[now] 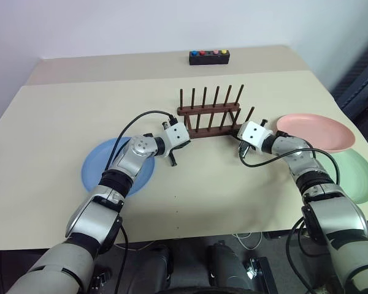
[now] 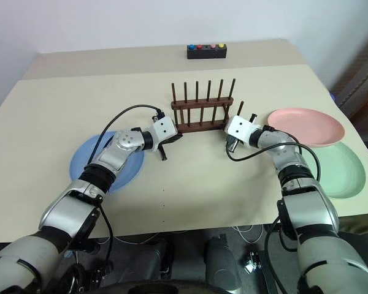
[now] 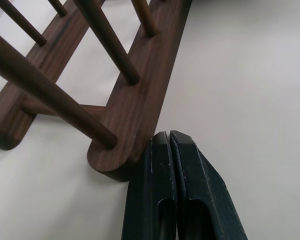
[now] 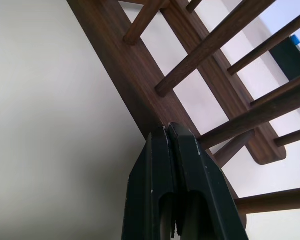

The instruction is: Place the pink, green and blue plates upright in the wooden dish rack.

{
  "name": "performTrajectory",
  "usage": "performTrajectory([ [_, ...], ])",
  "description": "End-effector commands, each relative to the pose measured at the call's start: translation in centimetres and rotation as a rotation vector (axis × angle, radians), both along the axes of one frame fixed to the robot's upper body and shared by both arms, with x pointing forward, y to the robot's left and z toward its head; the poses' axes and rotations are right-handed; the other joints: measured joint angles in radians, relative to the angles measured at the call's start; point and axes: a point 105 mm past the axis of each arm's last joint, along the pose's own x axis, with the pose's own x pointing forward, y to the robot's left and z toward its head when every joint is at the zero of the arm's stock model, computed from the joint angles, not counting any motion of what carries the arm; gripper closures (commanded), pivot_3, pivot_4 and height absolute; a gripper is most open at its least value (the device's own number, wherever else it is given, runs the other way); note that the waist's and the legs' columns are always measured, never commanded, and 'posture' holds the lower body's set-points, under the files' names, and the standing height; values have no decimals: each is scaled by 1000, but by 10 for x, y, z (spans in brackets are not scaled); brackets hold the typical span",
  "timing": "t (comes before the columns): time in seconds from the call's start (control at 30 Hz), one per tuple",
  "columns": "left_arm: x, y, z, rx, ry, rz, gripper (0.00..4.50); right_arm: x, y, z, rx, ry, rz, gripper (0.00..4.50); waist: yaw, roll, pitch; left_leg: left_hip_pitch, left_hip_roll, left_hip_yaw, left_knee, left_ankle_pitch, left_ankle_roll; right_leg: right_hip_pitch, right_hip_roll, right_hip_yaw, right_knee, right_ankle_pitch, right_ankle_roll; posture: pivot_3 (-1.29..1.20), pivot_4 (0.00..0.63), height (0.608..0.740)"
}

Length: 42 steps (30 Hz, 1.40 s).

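The wooden dish rack [image 1: 210,116] stands near the middle of the beige table [image 1: 61,116], with no plate in it, its thin pegs rising in two rows from the dark rails. Both grippers sit at its ends. The left gripper [image 3: 168,141] has its two black fingers pressed flat together, holding nothing, with the tips right at the rounded end of the near rail; from the wrist view they seem to touch the wood or lie just beside it, and I cannot tell which. The right gripper [image 4: 169,129] is likewise fully closed and empty, its tips against the near rail at the rack's other end, seemingly in contact.

The blue plate [image 1: 98,168] lies flat on the table on the robot's left, partly under the left arm and well apart from the rack. The pink plate [image 1: 316,130] lies flat on the right side, near the rack's right end, and overlaps the rim of the green plate [image 1: 359,177], which lies closer to the table's near right edge.

A small black box [image 1: 209,57] with coloured buttons sits beyond the rack at the far side of the table. No writing or label can be read anywhere.
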Motion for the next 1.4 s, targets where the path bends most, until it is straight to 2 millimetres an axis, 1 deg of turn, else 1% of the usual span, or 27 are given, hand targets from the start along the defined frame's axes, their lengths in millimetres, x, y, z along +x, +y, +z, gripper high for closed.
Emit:
performTrajectory([
  [0.03,-15,-8,27,-157,50,-91,4452,-6,2,16,87,12,62,4500,0,0,0,-1,0,0,0,0,0,-1,0,0,0,0,0,0,150,740],
  [0.13,-31,-6,40,-207,95,-131,4452,-14,-4,27,173,71,98,4500,1,0,0,-2,0,0,0,0,0,-2,0,0,0,0,0,0,150,740],
  [0.2,-44,-7,54,-281,152,-171,4500,-21,-6,34,235,116,122,3950,1,0,0,-3,0,0,0,0,0,-2,-1,0,0,0,0,0,150,740],
  [0.23,-47,-6,62,-319,157,-177,4239,-26,-6,40,272,125,136,3618,3,0,0,-3,0,0,0,0,0,-2,-1,0,0,0,0,0,150,740],
  [0.3,-57,-5,75,-372,180,-203,3680,-31,-6,51,345,110,135,2705,5,0,0,-3,0,-1,0,0,0,-3,-2,0,0,0,0,0,150,740],
  [0.33,-63,-4,79,-381,188,-219,3170,-32,-8,57,380,77,115,2143,5,0,0,-3,0,-1,0,-1,2,-3,-2,0,0,0,0,0,150,740],
  [0.37,-66,-2,81,-387,189,-223,2739,-33,-10,62,415,49,90,1696,5,0,0,-3,0,-1,1,-2,3,-3,-2,0,0,0,0,0,150,740],
  [0.43,-61,8,88,-437,161,-160,1706,-32,-21,63,459,62,-38,697,7,0,0,-3,0,-1,0,-2,3,-3,-2,0,0,0,0,0,150,740],
  [0.47,-57,13,89,-443,147,-127,1137,-31,-25,58,467,118,-102,107,8,0,0,-3,0,-1,0,-1,2,-3,-2,0,0,0,0,0,150,740],
  [0.5,-53,19,88,-431,121,-86,623,-33,-26,54,473,173,-137,0,8,0,0,-3,0,-1,1,-1,2,-3,-2,0,0,0,0,0,150,740],
  [0.53,-51,22,88,-423,103,-63,185,-36,-25,54,483,203,-151,0,9,0,0,-3,0,-2,0,-1,2,-3,-2,0,0,0,0,0,150,740],
  [0.57,-50,24,90,-432,91,-50,52,-39,-24,56,503,224,-160,0,9,0,0,-3,0,-2,0,-1,2,-3,-2,0,0,0,0,0,150,740],
  [0.63,-49,26,96,-462,69,-37,52,-42,-27,62,517,248,-201,0,10,0,0,-3,0,-2,0,-1,2,-3,-2,0,0,0,0,0,150,740],
  [0.7,-51,26,104,-513,71,-43,52,-43,-29,77,617,260,-226,0,12,0,0,-4,0,-1,0,-1,2,-4,-3,0,0,0,0,0,150,740],
  [0.77,-53,27,107,-545,91,-52,52,-43,-25,92,694,239,-256,0,12,0,0,-4,0,-2,0,-2,3,-4,-3,0,0,0,0,0,150,740],
  [0.83,-53,27,106,-539,104,-50,52,-42,-19,99,739,231,-280,0,11,0,0,-4,0,-2,0,-2,3,-4,-3,0,0,0,0,0,150,740],
  [0.87,-51,30,104,-532,105,-32,52,-44,-15,105,815,260,-265,0,10,0,0,-4,0,-2,0,-2,3,-4,-3,0,0,0,0,0,150,740],
  [0.93,-51,33,104,-527,109,-25,52,-44,-15,123,924,248,-230,0,8,0,0,-4,0,-2,0,-2,3,-4,-2,0,0,0,0,0,150,740],
  [1.0,-55,37,104,-520,121,-41,52,-46,-20,139,934,207,-166,0,8,1,0,-4,0,-2,0,-2,3,-5,-2,0,0,0,0,0,150,740],
  [1.03,-57,38,104,-516,130,-51,52,-44,-26,147,947,170,-177,0,10,1,0,-5,0,-1,0,-2,4,-5,-2,0,0,0,0,0,150,740],
  [1.1,-60,43,104,-501,131,-70,52,-41,-38,155,916,124,-223,0,12,1,1,-5,0,-1,0,-2,4,-5,-2,0,0,0,0,0,150,740],
  [1.13,-63,46,105,-503,144,-85,52,-41,-44,159,873,81,-247,0,13,1,0,-5,0,-1,0,-2,4,-5,-3,0,0,0,0,0,150,740],
  [1.2,-70,51,107,-493,152,-120,52,-45,-44,164,776,40,-229,0,11,1,1,-5,0,-1,0,-2,4,-5,-3,-1,0,0,0,0,150,740],
  [1.27,-76,55,108,-485,166,-147,52,-48,-43,161,666,19,-224,0,7,1,1,-5,0,-1,-1,-2,4,-5,-3,0,-1,0,0,0,150,740],
  [1.33,-85,61,107,-459,196,-196,52,-53,-48,150,534,86,-209,0,6,1,1,-5,0,-1,-1,-2,4,-6,-2,0,-1,0,0,0,150,740],
  [1.4,-90,68,106,-447,239,-219,52,-60,-63,126,280,172,-267,0,9,1,1,-5,0,-1,-2,-2,4,-6,-2,0,-1,0,0,0,150,740],
])
